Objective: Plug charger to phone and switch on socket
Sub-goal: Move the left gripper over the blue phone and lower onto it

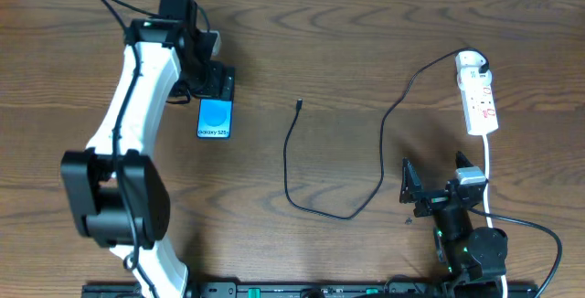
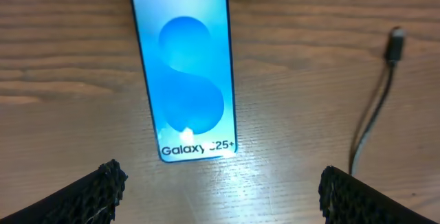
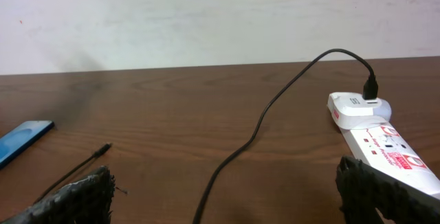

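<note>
Nearest the lens in the left wrist view, the left gripper (image 2: pixel 221 183) is spread wide and grips nothing. The phone (image 2: pixel 185 73) lies flat at its 12 o'clock with the blue screen up. From overhead, this gripper (image 1: pixel 218 83) sits over the phone's (image 1: pixel 215 118) far end, at about 10 o'clock on the wooden table (image 1: pixel 347 42).

At the phone's 3 o'clock, well apart, lies the plug tip (image 1: pixel 299 105) of the charger (image 1: pixel 382 152). It is not in the phone. The black cable loops toward 6 o'clock, then climbs to the plug head (image 1: pixel 471 60) at 2 o'clock. That head tops the socket (image 1: pixel 480 101), whose white cord (image 1: pixel 489 179) trails toward 6 o'clock.

The right gripper (image 1: pixel 436 177) waits at 5 o'clock, wide apart and empty. The socket (image 3: pixel 385 141) lies at its 1 o'clock.
</note>
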Robot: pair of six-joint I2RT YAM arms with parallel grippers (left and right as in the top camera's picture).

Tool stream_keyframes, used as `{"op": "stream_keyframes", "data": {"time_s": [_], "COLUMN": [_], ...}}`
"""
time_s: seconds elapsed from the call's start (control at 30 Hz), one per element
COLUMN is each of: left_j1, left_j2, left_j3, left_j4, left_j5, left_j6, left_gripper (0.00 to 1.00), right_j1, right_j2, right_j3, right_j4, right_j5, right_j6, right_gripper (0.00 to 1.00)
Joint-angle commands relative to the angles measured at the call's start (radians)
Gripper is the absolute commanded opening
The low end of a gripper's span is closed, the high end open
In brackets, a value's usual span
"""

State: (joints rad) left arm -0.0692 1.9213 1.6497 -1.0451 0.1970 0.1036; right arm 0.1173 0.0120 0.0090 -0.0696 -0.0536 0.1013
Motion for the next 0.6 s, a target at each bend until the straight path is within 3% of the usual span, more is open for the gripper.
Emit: {"op": "stream_keyframes", "data": {"time_s": [0.0, 0.2, 0.57], "left_j1": [-0.002, -0.002, -0.002], "left_j2": [0.064, 0.177, 0.258], "left_j3": [0.020, 0.020, -0.005], "left_j4": [0.003, 0.033, 0.140], "left_j5": [-0.001, -0.033, -0.082], "left_j6": [-0.025, -0.103, -0.142], "left_gripper": [0.92, 0.92, 0.92], "right_j1": [-0.005, -0.005, -0.005], "right_j2": [-0.006, -0.006, -0.006], "right_j3": [-0.003, -0.003, -0.003], "right_j4": [-0.001, -0.001, -0.001], "right_j5": [-0.005, -0.005, -0.005], "right_j6": [-0.009, -0.009, -0.009], "right_gripper": [0.99, 0.99, 0.99]}}
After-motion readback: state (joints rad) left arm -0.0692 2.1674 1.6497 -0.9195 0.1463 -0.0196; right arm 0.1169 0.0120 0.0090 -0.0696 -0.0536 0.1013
